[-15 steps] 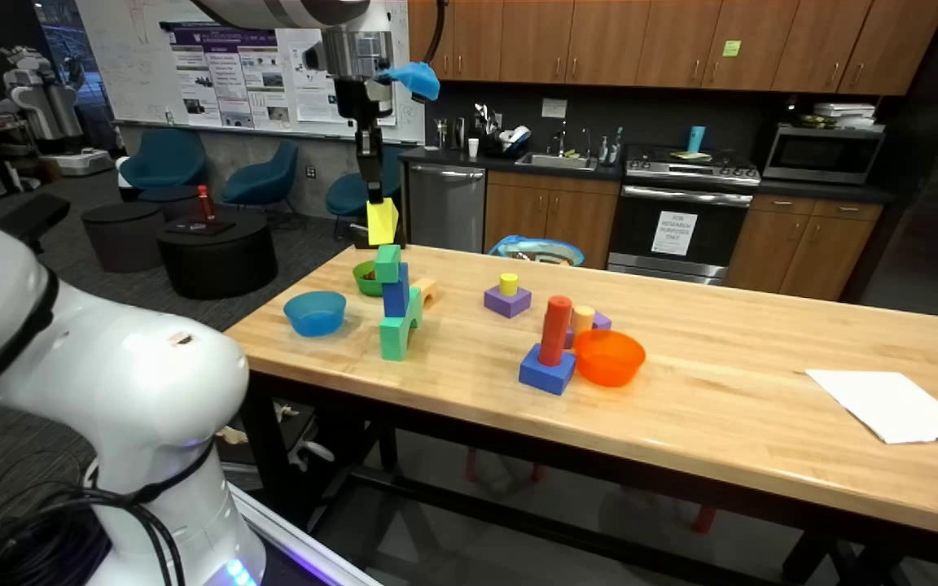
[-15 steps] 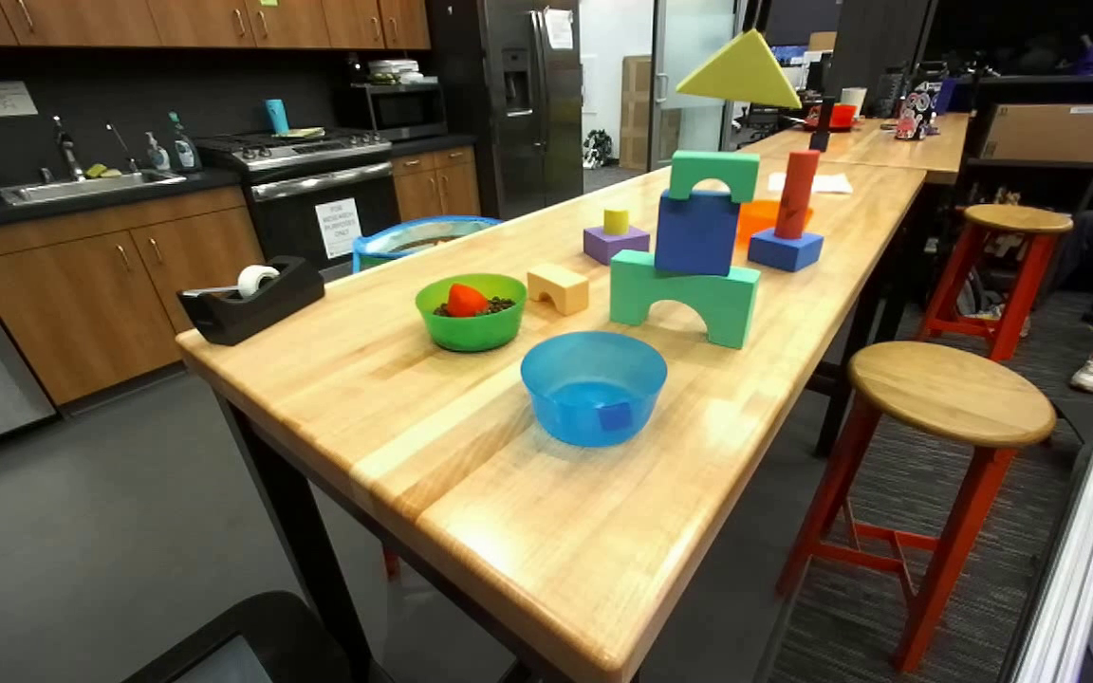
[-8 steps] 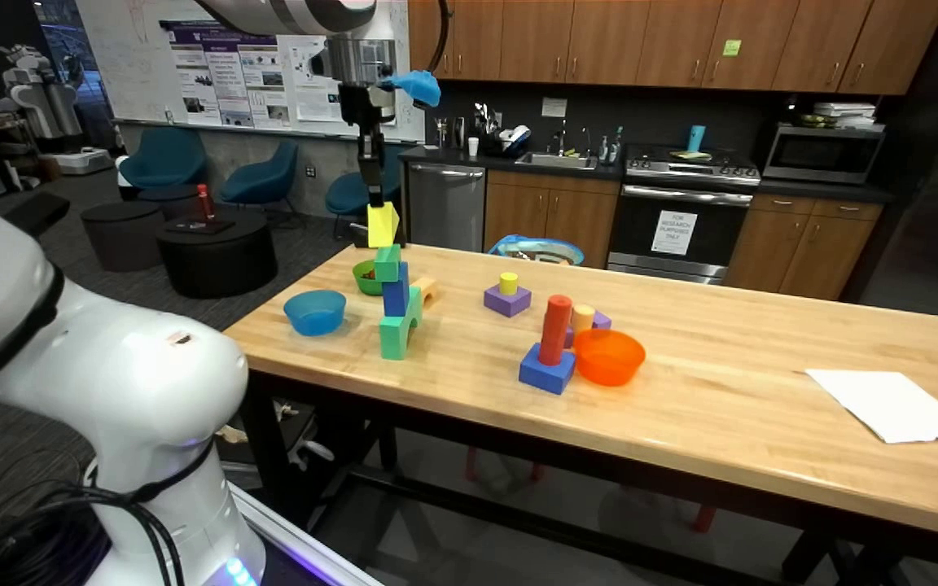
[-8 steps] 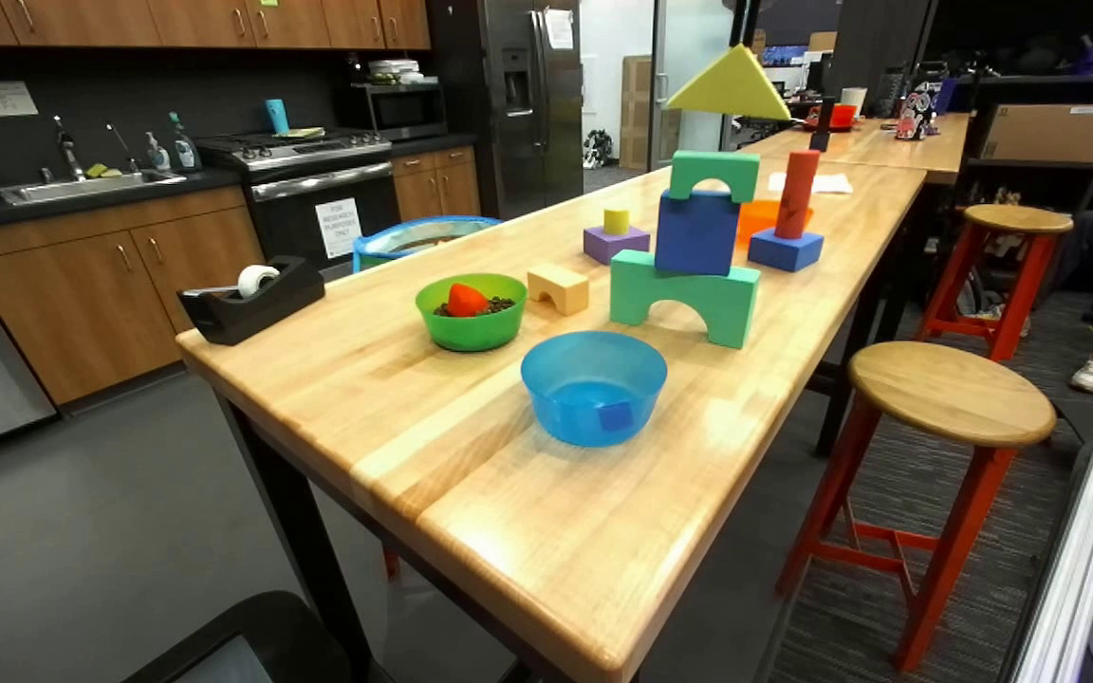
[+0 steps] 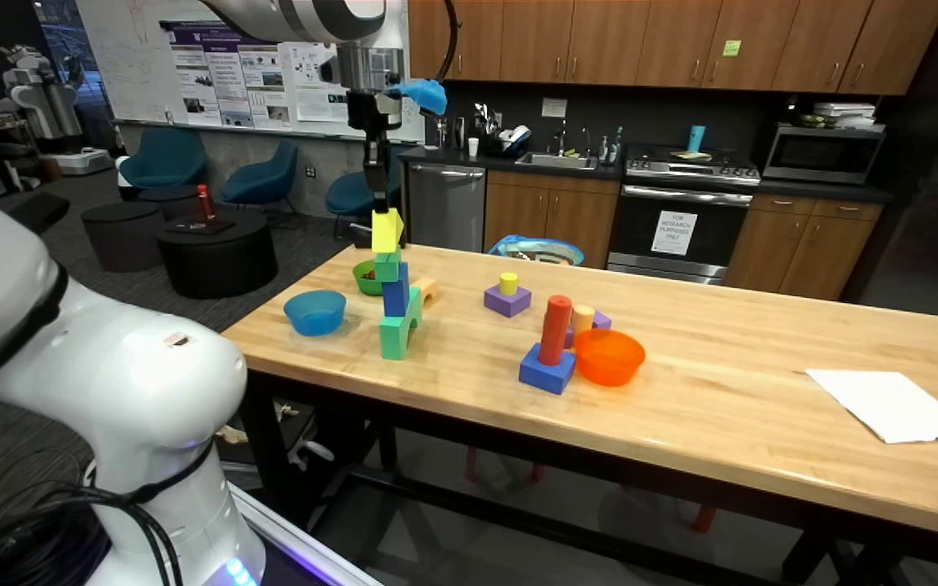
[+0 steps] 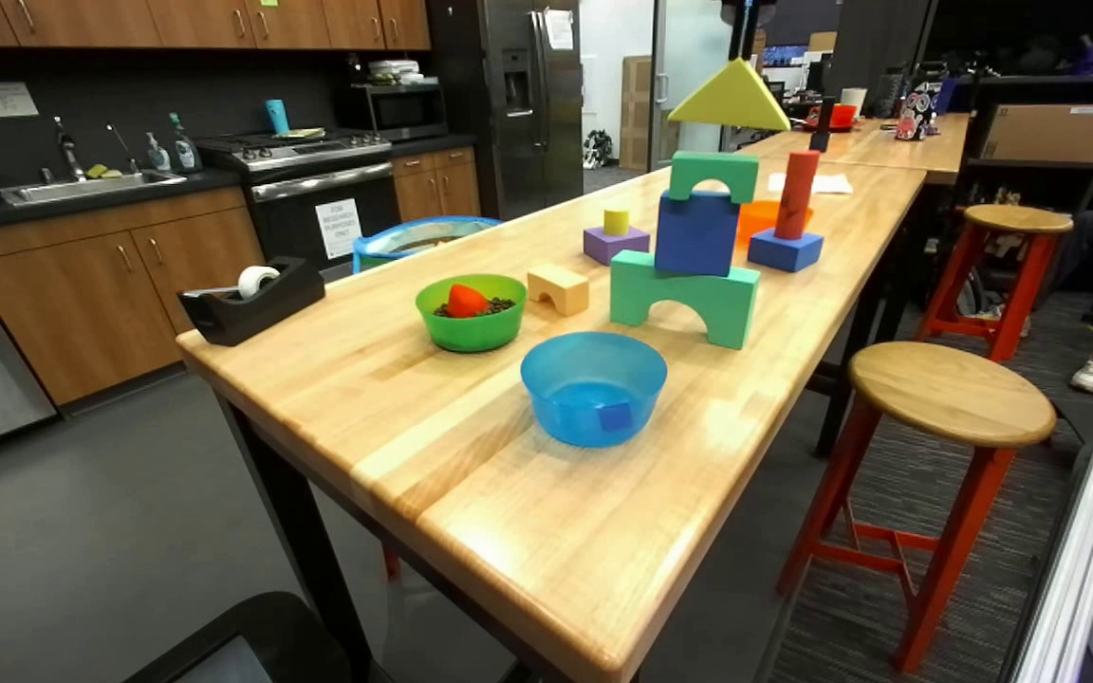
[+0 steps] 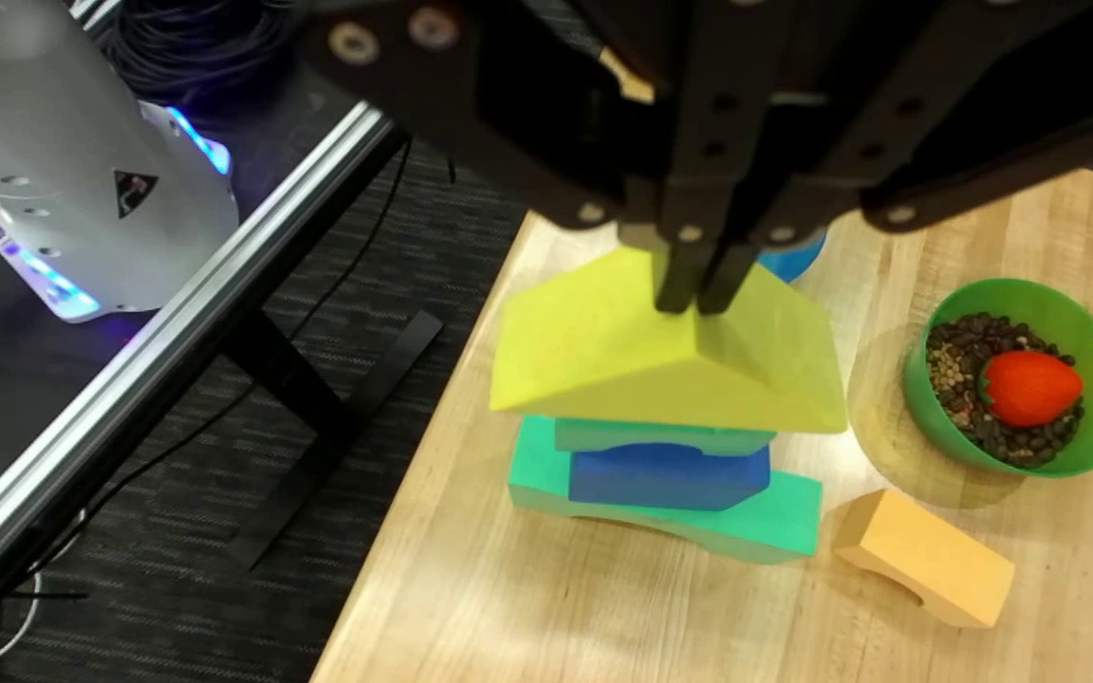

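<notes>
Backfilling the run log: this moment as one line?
tool: closed on yellow wedge | wedge: over small green arch, gap between | below: arch on blue block on large green arch | nearby: tan arch

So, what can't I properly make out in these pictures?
Blue bowl: mostly hidden in the wrist view by the claw and the yellow triangular block.
Small green arch: its top is hidden in the wrist view by that block.
Black object: cut off by the bottom edge of an exterior view.
Poster: its fine print is too small to read in an exterior view.
</notes>
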